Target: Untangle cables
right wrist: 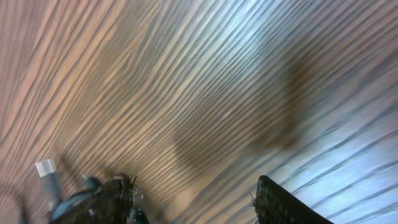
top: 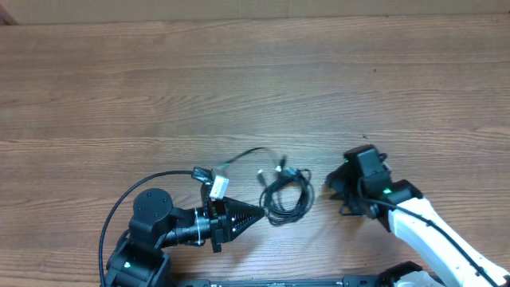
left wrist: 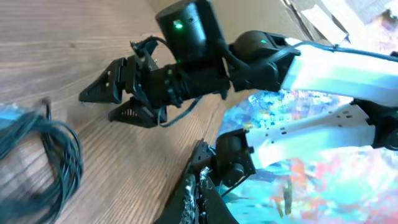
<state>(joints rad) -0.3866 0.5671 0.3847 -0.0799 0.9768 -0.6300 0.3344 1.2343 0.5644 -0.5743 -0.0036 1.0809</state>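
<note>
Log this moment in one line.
left hand shut, beside cables | right hand open, empty | cables bunched on table

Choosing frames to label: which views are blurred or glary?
Overhead: mostly sharp, evenly lit. Left wrist: the cables blur at the left edge. Right wrist: the table is streaked with motion blur, bluish glare upper right.

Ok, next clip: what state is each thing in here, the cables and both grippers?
cables: bunched in a tangled coil lying on the table, one strand trailing out to the left; no gripper visibly holds them.
left gripper: shut, its tip just left of the coil.
right gripper: open, nothing between its fingers, to the right of the coil.
</note>
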